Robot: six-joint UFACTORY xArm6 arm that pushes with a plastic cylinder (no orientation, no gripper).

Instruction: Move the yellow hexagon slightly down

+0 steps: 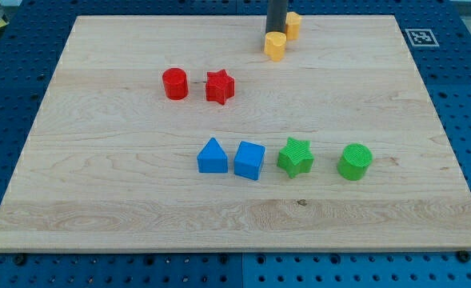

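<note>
Two yellow blocks sit near the view's top edge of the wooden board. One yellow block lies just below my tip; its shape looks like a heart. The other yellow block is partly hidden behind the rod, up and to the right. My tip comes down from the view's top and touches the upper edge of the lower yellow block, with the other yellow block right beside it on the right.
A red cylinder and a red star sit left of centre. A blue triangular block, a blue cube, a green star and a green cylinder form a row lower down. A marker tag is at the top right corner.
</note>
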